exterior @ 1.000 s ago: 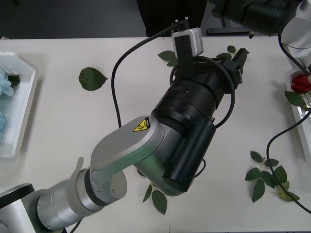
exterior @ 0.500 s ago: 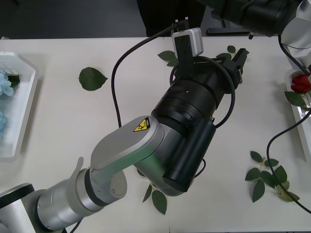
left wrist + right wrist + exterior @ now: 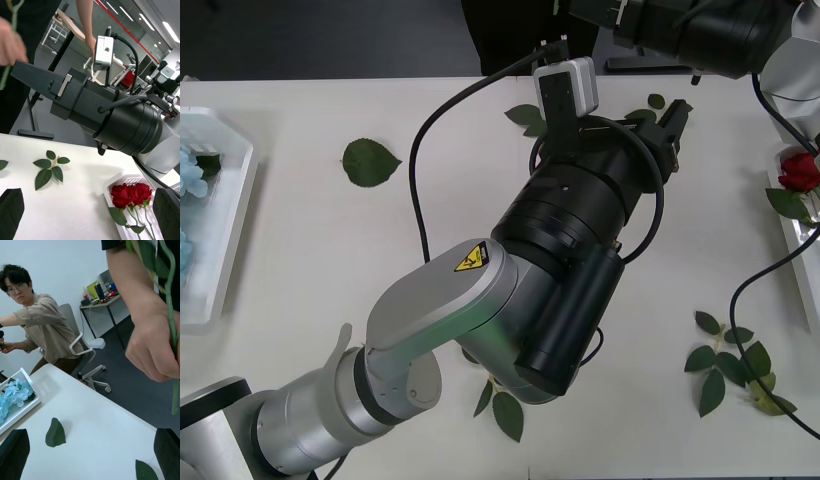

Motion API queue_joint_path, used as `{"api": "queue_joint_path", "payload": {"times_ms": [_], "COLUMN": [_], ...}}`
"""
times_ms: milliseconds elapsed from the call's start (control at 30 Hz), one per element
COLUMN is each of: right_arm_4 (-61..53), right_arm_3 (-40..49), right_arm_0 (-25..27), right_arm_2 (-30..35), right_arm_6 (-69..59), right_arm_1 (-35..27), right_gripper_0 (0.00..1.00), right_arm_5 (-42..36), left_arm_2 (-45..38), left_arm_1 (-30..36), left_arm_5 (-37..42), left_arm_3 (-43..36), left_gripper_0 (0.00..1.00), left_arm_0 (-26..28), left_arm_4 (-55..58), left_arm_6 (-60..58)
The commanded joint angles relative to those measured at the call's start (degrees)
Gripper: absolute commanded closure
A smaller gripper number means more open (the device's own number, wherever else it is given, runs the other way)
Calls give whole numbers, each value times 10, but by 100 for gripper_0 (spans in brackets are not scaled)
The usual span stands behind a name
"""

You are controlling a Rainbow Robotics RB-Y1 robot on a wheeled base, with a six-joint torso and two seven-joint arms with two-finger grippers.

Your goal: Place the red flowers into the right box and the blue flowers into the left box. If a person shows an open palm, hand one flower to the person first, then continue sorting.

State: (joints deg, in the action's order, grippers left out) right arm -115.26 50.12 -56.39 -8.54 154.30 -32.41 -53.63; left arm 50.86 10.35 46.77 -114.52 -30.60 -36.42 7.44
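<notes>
Up at 12 o'clock: right gripper [image 3: 90, 435], black fingers wide apart, holding nothing. Just past it, a thin green flower stem [image 3: 173, 333], gripped by the person's bare hand [image 3: 153, 348]. Near 1 o'clock: left gripper [image 3: 672, 125], spread wide too, empty. At 3 o'clock, deep-red roses [image 3: 129, 193] in the shallow white right tray [image 3: 795, 250]. At 9 o'clock, fluffy pale-blue flowers [image 3: 188, 172] in the white left tray [image 3: 235, 215]. Best to pull back slowly, clear of the stem.

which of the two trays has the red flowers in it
The tray at the table's right edge holds red roses. The left tray holds pale blue flowers instead.
</notes>
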Motion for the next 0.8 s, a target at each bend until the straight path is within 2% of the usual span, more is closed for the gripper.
{"api": "queue_joint_path", "payload": {"times_ms": [33, 300, 533, 633, 800], "right_arm_4": [-7, -4, -2, -8, -27], "right_arm_3": [1, 0, 30, 79, 162], "right_arm_0": [-20, 36, 81, 115, 172], "right_arm_2": [4, 4, 3, 3, 3], "right_arm_6": [7, 7, 7, 7, 7], "right_arm_1": [-32, -118, -179, -205, -242], "right_gripper_0": [4, 4, 4, 4, 4], "right_arm_5": [-44, -241, -358, -372, -351], "left_arm_2": [10, 10, 10, 10, 10], "left_arm_1": [-2, -2, -2, -2, -2], "left_arm_5": [-8, -8, -8, -8, -8], "left_arm_3": [-21, -21, -21, -21, -21], "left_gripper_0": [0, 0, 0, 0, 0], "left_arm_0": [8, 8, 8, 8, 8], "left_arm_4": [-8, -8, -8, -8, -8], "left_arm_6": [-24, -24, -24, -24, -24]}}
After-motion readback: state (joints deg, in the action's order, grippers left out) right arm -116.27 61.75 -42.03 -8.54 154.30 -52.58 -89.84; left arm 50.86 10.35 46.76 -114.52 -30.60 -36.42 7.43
